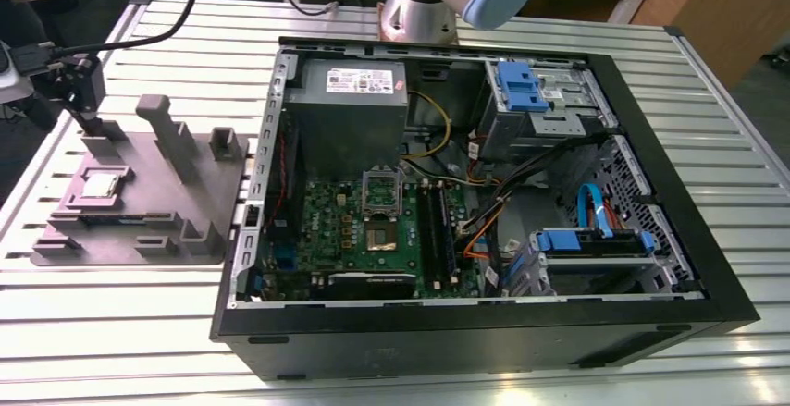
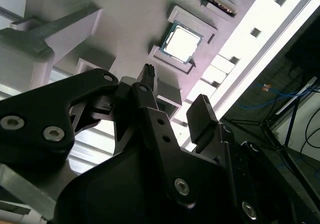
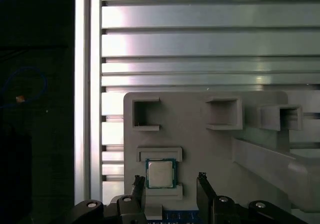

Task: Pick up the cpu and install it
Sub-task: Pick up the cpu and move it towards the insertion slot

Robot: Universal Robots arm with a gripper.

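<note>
Well, spread fingers point(image 3: 204, 188) above the cpu point(image 3: 160, 174) in its tray point(image 3: 200, 149).

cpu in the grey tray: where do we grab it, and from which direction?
Grip the cpu by the two opposite edges that the raised lips of the tray leave free, coming straight down. It lies flat in a shallow pocket, metal top up, so only those thin edges offer purchase. The open pincer lines up across them.

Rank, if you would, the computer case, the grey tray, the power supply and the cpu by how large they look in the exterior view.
1. computer case
2. grey tray
3. power supply, though it sits farther back, so its margin below the tray is unsure
4. cpu, clearly smallest, resting on the tray
</note>
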